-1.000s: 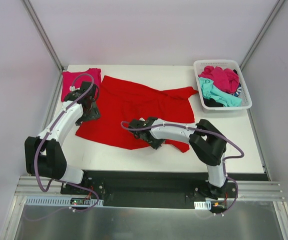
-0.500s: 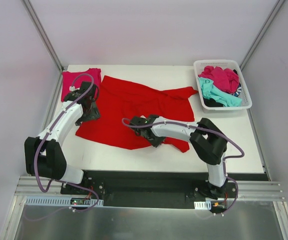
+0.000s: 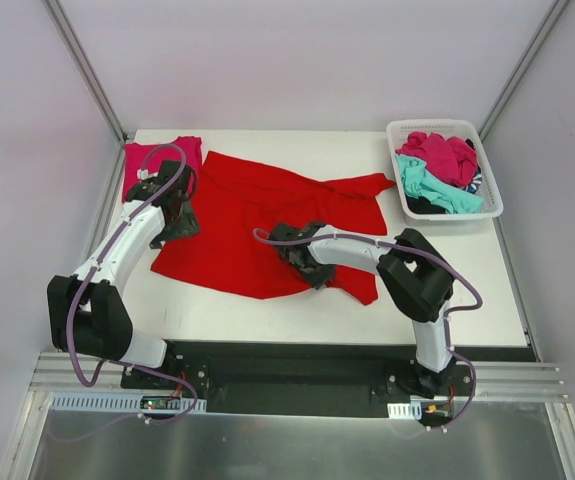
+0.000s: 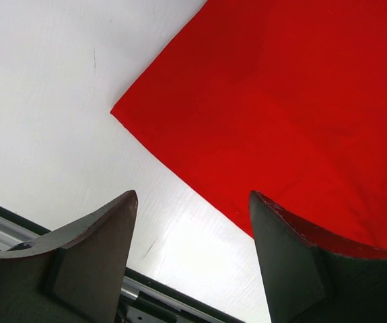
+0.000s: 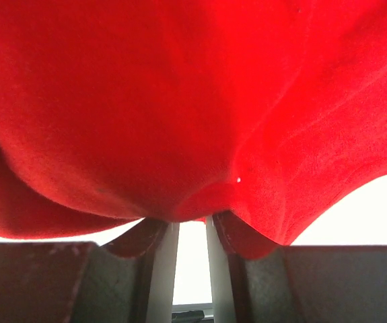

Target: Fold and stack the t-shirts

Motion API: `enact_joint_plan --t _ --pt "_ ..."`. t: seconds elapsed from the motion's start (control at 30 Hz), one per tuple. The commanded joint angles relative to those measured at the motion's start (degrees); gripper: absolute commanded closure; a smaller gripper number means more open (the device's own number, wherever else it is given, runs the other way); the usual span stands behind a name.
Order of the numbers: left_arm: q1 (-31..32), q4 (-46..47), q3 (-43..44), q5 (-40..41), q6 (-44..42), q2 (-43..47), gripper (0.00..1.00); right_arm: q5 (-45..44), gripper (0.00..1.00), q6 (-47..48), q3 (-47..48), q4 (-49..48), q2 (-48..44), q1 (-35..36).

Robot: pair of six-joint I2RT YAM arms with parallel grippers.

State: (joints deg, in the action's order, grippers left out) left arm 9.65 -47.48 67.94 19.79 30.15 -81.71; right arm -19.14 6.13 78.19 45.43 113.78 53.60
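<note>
Right pincer (image 5: 192, 225) tips buried under red t-shirt (image 5: 180, 101) — grip unclear.

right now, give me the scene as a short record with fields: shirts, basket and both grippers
red t-shirt: spread over the middle of the table, rumpled on its right side
pink t-shirt: flat at the far left corner
basket: far right corner, holding a magenta shirt, a teal shirt and some dark cloth
left gripper: open, holding nothing, over the red t-shirt's left edge
right gripper: still closing on a bunched fold of the red t-shirt, towards its near edge
</note>
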Motion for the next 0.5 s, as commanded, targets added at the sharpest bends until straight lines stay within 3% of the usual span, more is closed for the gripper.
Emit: enact_joint_plan --t 0.0,0.13,0.27,0.47 --pt "-0.5 -2.0 1.9 0.2 -1.1 2.1 0.33 3.2 0.75 1.2 -0.5 -1.2 1.8 -0.6" --pt "-0.5 -2.6 2.5 0.4 -1.2 2.2 0.33 4.2 0.76 1.1 -0.4 -1.2 1.2 -0.6" --pt "-0.5 -2.7 2.5 0.2 -1.1 2.3 0.33 4.6 0.99 0.7 -0.4 -0.4 0.6 -0.5" --pt "-0.5 -2.8 2.1 -0.5 -0.9 2.3 0.33 4.8 0.99 -2.3 -3.1 2.1 -8.6 2.3"
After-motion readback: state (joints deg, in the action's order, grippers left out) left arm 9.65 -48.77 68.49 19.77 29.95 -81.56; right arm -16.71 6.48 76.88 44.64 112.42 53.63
